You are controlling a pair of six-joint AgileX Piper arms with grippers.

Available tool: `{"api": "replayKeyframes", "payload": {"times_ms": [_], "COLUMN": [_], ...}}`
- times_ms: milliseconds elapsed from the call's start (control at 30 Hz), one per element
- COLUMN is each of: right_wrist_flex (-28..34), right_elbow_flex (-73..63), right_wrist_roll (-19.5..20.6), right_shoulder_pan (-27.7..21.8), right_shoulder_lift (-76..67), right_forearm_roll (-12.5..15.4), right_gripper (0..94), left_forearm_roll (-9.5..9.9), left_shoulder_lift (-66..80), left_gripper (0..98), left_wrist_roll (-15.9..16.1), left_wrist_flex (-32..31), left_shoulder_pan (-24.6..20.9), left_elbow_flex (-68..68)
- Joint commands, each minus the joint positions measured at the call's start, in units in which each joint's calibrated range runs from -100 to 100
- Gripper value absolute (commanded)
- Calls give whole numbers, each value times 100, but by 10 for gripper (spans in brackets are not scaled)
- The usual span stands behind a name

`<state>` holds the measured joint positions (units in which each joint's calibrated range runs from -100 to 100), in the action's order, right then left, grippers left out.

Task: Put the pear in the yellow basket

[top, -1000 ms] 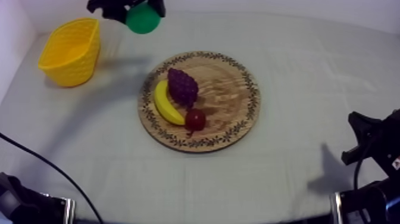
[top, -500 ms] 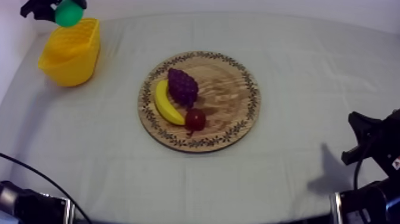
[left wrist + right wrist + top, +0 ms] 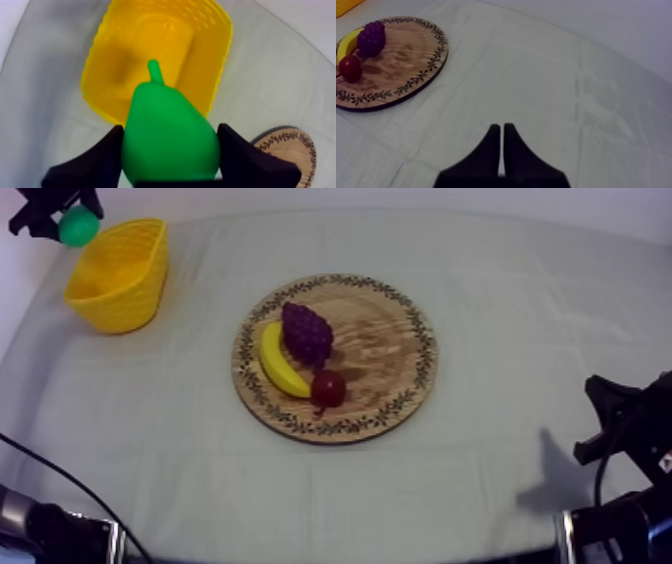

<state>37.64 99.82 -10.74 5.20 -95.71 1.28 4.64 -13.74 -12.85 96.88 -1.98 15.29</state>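
Grey-white cloth [image 3: 520, 308] lies bare and wide between the wooden board [image 3: 390, 338] and the table's right edge, where my right gripper [image 3: 502, 132] hangs low, its 2 fingers pressed together on nothing. At the far left corner my left gripper [image 3: 170, 145], partly cut off in the top view, clamps the pear [image 3: 78, 226] in the air at the yellow basket [image 3: 115, 283]'s far rim; whether it is over the opening I cannot tell. Banana [image 3: 280, 366], grapes [image 3: 306, 333] and small red fruit [image 3: 328, 388], 3 in all, sit on the board's left half, well apart from the basket.
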Motion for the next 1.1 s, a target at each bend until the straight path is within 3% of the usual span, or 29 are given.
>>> {"api": "replayKeyframes", "payload": {"times_ms": [0, 767, 867, 1067], "right_wrist_flex": [2, 2, 2, 2], "right_elbow_flex": [-5, -5, -5, -5], "right_wrist_roll": [2, 2, 2, 2], "right_shoulder_pan": [1, 1, 1, 1], "right_shoulder_lift": [-4, -4, -4, -4], "right_forearm_roll": [1, 1, 1, 1], "right_gripper": [4, 4, 4, 4], "left_forearm_roll": [2, -67, -121, -186], "left_shoulder_lift": [-318, -3256, -3373, -3479], "left_gripper": [504, 518, 570, 785], "left_wrist_roll": [16, 170, 158, 98], "left_wrist_flex": [-6, -86, -159, -296], "left_shoulder_pan": [-23, -249, -277, -325], "left_elbow_flex": [212, 2340, 2414, 2447]}}
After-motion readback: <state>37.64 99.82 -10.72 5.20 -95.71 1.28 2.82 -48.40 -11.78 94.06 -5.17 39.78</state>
